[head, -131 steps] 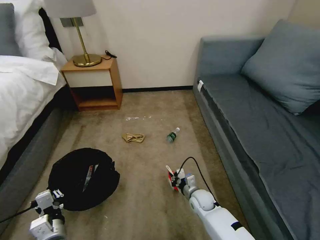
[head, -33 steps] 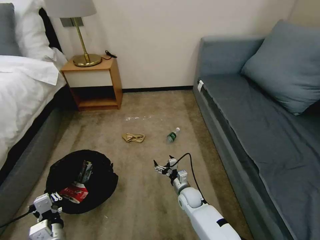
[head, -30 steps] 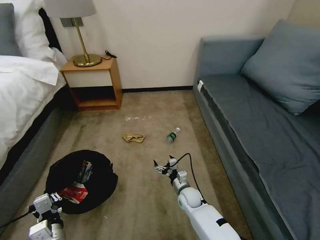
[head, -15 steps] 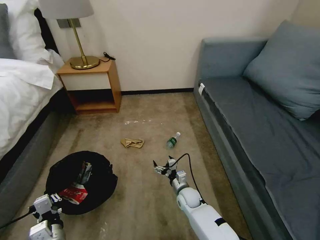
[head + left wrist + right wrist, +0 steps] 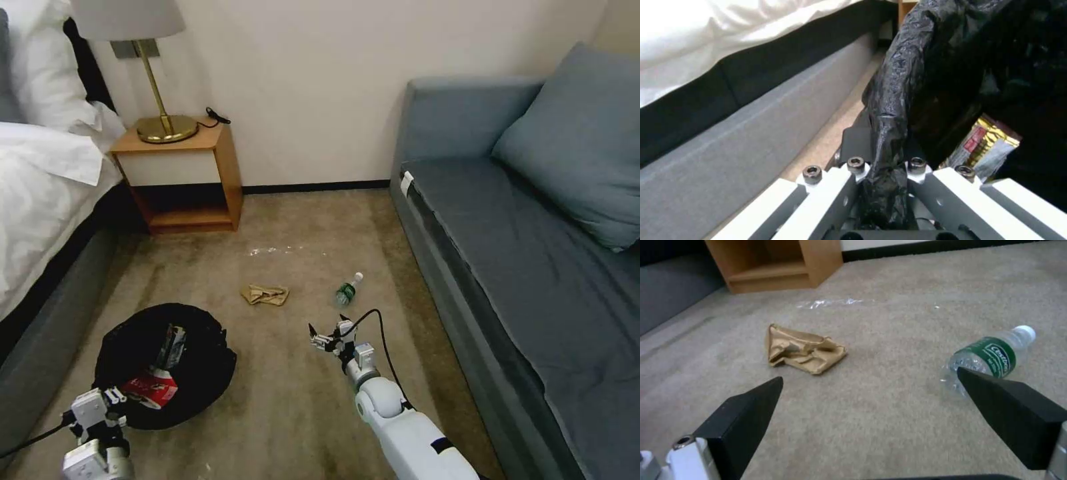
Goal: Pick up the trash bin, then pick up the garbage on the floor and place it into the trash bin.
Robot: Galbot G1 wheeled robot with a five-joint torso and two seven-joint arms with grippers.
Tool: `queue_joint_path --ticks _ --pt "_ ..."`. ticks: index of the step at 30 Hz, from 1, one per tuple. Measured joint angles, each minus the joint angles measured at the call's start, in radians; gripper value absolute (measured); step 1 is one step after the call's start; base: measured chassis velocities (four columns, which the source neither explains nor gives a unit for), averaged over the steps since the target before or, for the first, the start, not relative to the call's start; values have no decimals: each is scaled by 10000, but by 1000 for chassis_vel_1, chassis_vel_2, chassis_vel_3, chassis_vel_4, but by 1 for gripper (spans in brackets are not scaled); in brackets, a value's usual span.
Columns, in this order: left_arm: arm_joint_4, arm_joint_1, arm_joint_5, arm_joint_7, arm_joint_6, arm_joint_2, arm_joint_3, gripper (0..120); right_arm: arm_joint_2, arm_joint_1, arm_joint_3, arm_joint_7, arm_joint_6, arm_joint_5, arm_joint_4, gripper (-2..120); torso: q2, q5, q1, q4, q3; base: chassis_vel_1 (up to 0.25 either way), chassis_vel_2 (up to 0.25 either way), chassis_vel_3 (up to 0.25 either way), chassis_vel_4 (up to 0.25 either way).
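1. My right arm reaches forward low over the carpet (image 5: 293, 413). The right gripper (image 5: 327, 330) has its two black wedge fingers (image 5: 742, 413) spread wide, with nothing between them.
2. My left arm is at the lower left. The left gripper (image 5: 882, 173) is closed on a fold of the black bag at the rim of the trash bin (image 5: 167, 367), and the bin is near the bed (image 5: 40, 200).
3. The bottle (image 5: 348, 290) lies on its side on the carpet just ahead of the right gripper. Its long axis is slanted, and the white cap points away from me toward the sofa (image 5: 520, 253).
4. The crumpled tan paper (image 5: 266, 294) lies flat, left of the bottle and apart from it.
5. Inside the bin I see the red-and-white packet (image 5: 148, 388) and the gold-and-dark wrapper (image 5: 985, 150), which stands tilted against the crinkly, shiny liner.
6. The bottle is clear ribbed plastic with a green label; the carpet is short beige pile.
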Motion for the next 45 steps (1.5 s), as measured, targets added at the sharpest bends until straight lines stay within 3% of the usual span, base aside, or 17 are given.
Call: queue_joint_path --ticks 45 --pt "33 81 9 49 -176 14 26 3 71 -283 283 -159 308 -372 -211 100 0 0 0 0 0 -72 77 71 -77"
